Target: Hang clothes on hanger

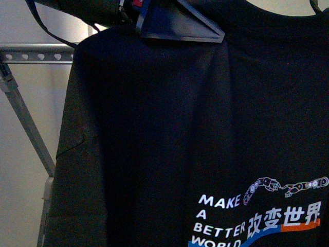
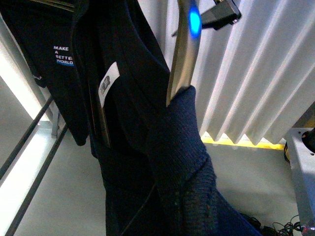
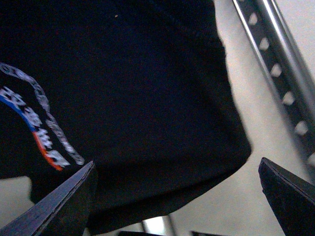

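Note:
The clothes (image 1: 169,134), a black T-shirt with the white print "MAKE A BETTER WORLD", hang in front of me and fill most of the front view. My left gripper (image 1: 180,24) is shut on the shirt's top edge by the collar. In the left wrist view its fingers are hidden under ribbed collar fabric (image 2: 182,162), beside a white label (image 2: 108,83). The hanger's grey rail (image 1: 36,53) with heart-shaped holes shows behind the shirt at the left. My right gripper (image 3: 177,201) is open, its dark fingers (image 3: 59,206) apart below a hanging edge of the shirt (image 3: 147,123), with the rail (image 3: 275,64) beside it.
A slanted grey leg (image 1: 28,128) of the rack runs down at the left. A white pleated wall (image 2: 256,73) and a yellow floor line (image 2: 246,143) stand behind the shirt. A tan wooden hanger with a blue glint (image 2: 186,44) rises above the collar.

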Controlling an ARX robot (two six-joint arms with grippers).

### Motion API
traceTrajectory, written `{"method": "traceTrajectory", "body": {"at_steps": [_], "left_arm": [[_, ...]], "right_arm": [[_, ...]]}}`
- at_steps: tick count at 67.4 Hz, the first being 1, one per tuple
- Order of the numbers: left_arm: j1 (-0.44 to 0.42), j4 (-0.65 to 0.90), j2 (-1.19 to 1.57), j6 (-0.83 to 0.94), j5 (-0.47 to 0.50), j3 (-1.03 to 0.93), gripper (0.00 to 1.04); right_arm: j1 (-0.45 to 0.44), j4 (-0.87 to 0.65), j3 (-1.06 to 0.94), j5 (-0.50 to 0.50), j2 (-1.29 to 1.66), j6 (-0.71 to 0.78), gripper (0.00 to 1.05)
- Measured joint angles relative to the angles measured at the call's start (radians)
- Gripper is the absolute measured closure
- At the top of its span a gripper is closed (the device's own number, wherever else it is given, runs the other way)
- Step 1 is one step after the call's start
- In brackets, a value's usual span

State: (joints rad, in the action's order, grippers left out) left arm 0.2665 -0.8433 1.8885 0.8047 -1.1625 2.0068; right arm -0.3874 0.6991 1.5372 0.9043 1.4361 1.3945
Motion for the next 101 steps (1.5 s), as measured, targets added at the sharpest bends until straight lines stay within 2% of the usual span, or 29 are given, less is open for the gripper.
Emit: {"method": "traceTrajectory", "body": {"at_steps": [2, 9, 23, 31, 60, 89, 94, 101], "left_arm": [[0.000, 0.000, 0.000, 0.000, 0.000, 0.000, 1.00], [-0.002, 0.000, 0.000, 0.000, 0.001, 0.000, 1.00], [-0.003, 0.000, 0.000, 0.000, 0.002, 0.000, 1.00], [-0.003, 0.000, 0.000, 0.000, 0.002, 0.000, 1.00], [-0.002, 0.000, 0.000, 0.000, 0.001, 0.000, 1.00], [-0.002, 0.000, 0.000, 0.000, 0.005, 0.000, 1.00], [-0.002, 0.002, 0.000, 0.004, -0.006, 0.000, 0.88], [-0.002, 0.006, -0.006, 0.004, -0.014, 0.000, 0.72]], "right_arm": [[0.030, 0.048, 0.079, -0.040, 0.034, 0.082, 0.07], [0.085, 0.134, 0.230, -0.108, 0.109, 0.204, 0.07], [0.138, 0.225, 0.426, -0.215, 0.233, 0.290, 0.07], [0.160, 0.206, 0.430, -0.260, 0.266, 0.310, 0.07], [0.244, 0.091, 0.347, -0.255, 0.286, 0.273, 0.08], [0.211, -0.041, 0.240, -0.226, 0.286, 0.245, 0.68], [0.198, -0.070, 0.230, -0.212, 0.286, 0.233, 0.80], [0.178, -0.087, 0.223, -0.200, 0.285, 0.229, 0.91]]}}
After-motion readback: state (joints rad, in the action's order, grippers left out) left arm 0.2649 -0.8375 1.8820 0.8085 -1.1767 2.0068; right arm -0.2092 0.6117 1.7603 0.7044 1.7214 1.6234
